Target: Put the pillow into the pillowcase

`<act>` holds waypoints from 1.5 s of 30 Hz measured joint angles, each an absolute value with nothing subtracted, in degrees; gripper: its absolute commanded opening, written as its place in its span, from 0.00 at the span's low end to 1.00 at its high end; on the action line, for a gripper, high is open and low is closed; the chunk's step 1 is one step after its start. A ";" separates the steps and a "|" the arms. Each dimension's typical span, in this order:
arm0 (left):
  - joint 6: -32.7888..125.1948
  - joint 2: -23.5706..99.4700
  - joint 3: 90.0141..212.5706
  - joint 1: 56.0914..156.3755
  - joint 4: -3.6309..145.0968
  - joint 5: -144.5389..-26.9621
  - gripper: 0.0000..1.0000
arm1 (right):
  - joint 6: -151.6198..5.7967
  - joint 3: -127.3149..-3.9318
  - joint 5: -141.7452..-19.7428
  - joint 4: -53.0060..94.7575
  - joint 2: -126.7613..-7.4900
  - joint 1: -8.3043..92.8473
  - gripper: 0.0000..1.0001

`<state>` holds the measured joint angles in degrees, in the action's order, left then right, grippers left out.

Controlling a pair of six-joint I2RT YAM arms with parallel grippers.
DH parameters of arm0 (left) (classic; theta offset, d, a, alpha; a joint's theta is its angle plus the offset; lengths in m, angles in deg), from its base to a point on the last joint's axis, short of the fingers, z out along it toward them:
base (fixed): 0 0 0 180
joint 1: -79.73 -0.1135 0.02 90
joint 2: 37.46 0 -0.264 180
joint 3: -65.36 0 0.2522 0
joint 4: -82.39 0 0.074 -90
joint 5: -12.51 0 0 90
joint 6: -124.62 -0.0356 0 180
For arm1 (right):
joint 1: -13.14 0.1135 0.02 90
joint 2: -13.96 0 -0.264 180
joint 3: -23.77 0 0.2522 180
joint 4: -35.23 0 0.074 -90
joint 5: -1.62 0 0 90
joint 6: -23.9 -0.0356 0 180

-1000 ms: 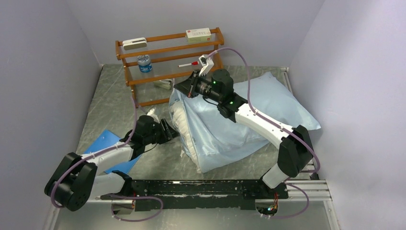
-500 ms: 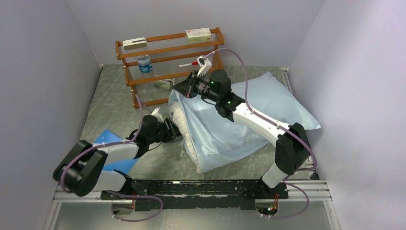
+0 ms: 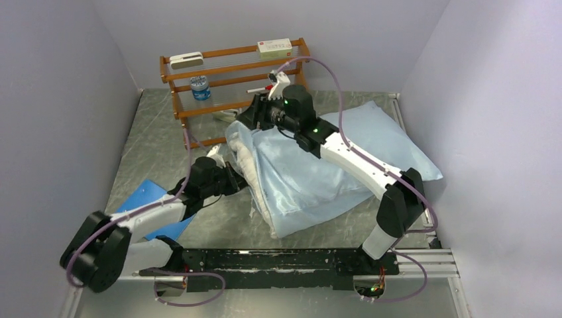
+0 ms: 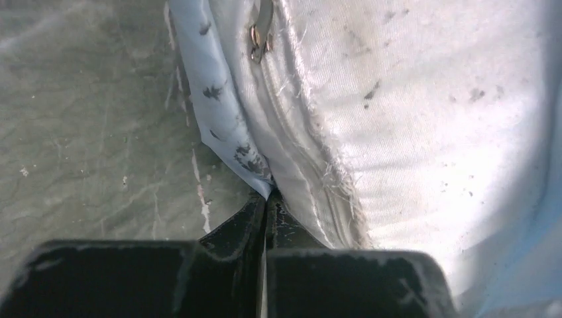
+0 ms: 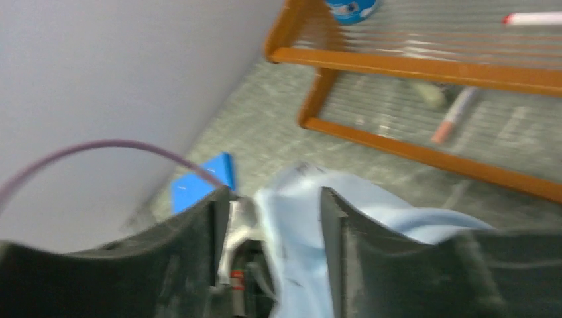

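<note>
At centre-left the left gripper is pinching the hem of the pillowcase beside the pillow, while the right gripper is straddling its upper fold, jaws apart.

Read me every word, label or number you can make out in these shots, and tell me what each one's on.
Nothing here can be read as text.
Box on top of the wooden rack: it has a red-and-white label, but the print is too small to read.
Jar on the shelf below: it has a blue label, but the print is blurred and unreadable in both the top and right wrist views.
</note>
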<state>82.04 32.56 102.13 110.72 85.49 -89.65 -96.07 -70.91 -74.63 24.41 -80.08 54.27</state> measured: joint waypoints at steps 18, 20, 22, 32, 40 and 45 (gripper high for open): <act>85.76 24.58 106.85 110.96 78.65 -90.40 0.05 | -79.35 -69.17 -118.86 -12.77 -74.49 83.69 1.00; 86.65 24.93 108.27 110.96 78.93 -91.38 0.05 | -79.40 -66.72 -123.00 -13.29 -72.41 86.40 1.00; 86.96 25.57 110.43 110.96 78.67 -92.10 0.05 | -79.33 -64.69 -127.00 -13.05 -71.34 88.21 1.00; 82.13 24.30 117.27 110.96 67.59 -92.56 0.05 | -78.37 -60.03 -133.57 -6.23 -74.73 76.28 0.00; 74.61 23.49 121.51 110.19 54.04 -91.36 0.19 | -76.77 -59.37 -122.78 1.75 -69.51 66.75 0.00; 72.29 21.52 121.80 108.75 45.87 -89.65 0.43 | -77.41 -58.00 -118.49 5.00 -68.08 65.28 0.00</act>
